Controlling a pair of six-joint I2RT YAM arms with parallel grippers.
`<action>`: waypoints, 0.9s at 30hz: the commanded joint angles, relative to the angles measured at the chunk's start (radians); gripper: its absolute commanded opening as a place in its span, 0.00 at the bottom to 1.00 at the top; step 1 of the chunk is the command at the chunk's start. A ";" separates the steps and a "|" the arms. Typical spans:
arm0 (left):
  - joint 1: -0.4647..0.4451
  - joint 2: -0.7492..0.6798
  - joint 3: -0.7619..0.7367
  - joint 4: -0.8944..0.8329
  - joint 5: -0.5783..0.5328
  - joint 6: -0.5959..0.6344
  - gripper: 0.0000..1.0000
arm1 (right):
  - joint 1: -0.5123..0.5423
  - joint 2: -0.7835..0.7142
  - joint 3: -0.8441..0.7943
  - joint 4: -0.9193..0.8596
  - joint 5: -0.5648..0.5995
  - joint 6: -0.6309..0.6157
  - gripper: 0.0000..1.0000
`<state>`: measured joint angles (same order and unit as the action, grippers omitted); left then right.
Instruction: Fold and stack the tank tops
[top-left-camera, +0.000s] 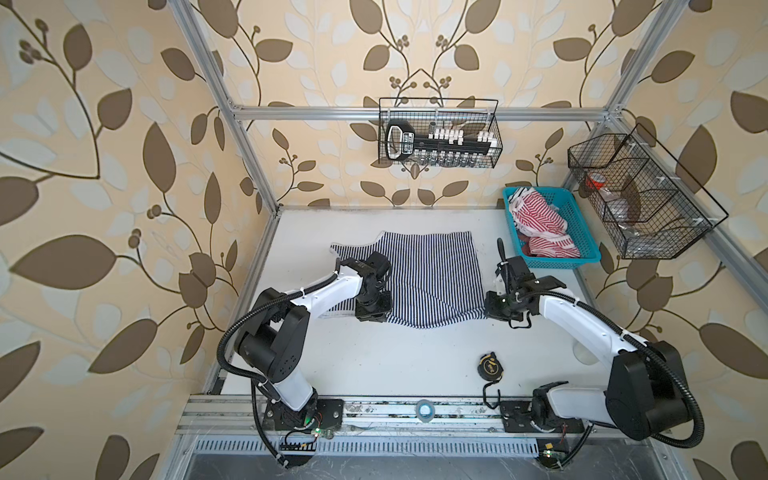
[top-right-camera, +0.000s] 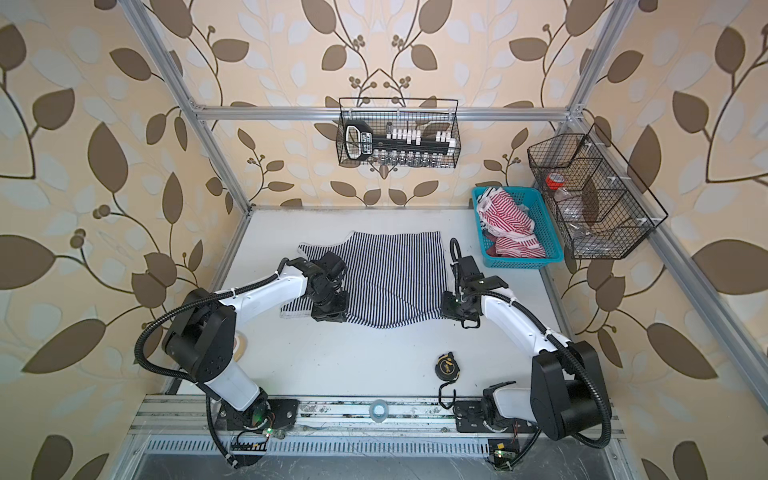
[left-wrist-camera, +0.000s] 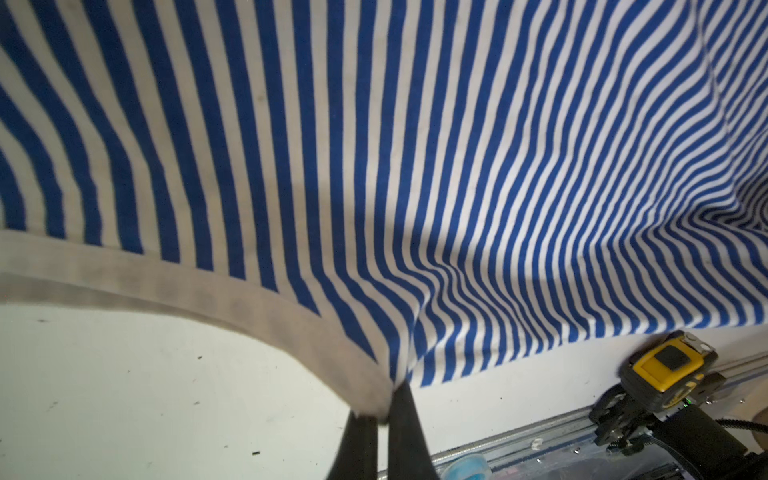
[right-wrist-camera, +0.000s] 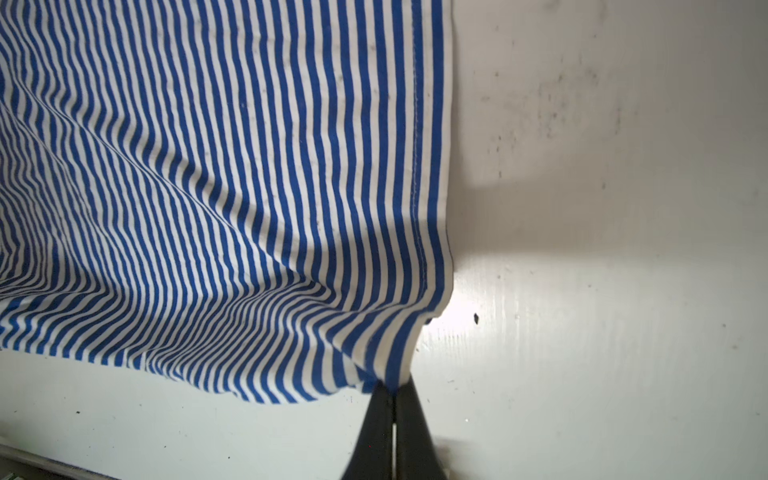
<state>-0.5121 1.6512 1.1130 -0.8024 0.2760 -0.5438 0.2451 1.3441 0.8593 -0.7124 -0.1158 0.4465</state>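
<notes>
- White worktop (top-left-camera: 395, 353), scuffed and speckled, boxed in by leaf-patterned wallpaper (top-left-camera: 104, 174) and aluminium framing (top-left-camera: 374, 113).
- Navy-and-white tank top (top-left-camera: 432, 266) lies spread mid-worktop: soft knit, thin stripes, near edge raised.
- Left end effector (left-wrist-camera: 384, 415) is clamped on its white trim (left-wrist-camera: 208, 291); right end effector (right-wrist-camera: 392, 392) is pinching a hemmed corner.
- Red-and-white tank top (top-left-camera: 540, 220) sits crumpled in the teal plastic basket (top-left-camera: 557, 262).

navy top (top-right-camera: 395, 274) spread mid tabletop (top-right-camera: 353, 361) | left gripper (top-right-camera: 329, 312), right gripper (top-right-camera: 452, 308) at its near corners | red-striped cloth (top-right-camera: 509, 224) heaped in blue basket (top-right-camera: 524, 262) | tape measure (top-right-camera: 446, 368) near front
</notes>
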 joint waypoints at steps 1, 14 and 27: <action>0.026 0.012 0.051 -0.051 -0.020 0.043 0.00 | -0.004 0.041 0.043 -0.021 -0.021 -0.045 0.00; 0.078 0.110 0.157 -0.092 -0.004 0.113 0.00 | -0.030 0.152 0.101 -0.025 -0.049 -0.096 0.00; 0.119 0.194 0.289 -0.159 0.006 0.183 0.00 | -0.058 0.239 0.183 -0.044 -0.053 -0.128 0.00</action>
<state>-0.4015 1.8389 1.3544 -0.9073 0.2798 -0.4026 0.1944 1.5707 1.0050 -0.7280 -0.1627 0.3431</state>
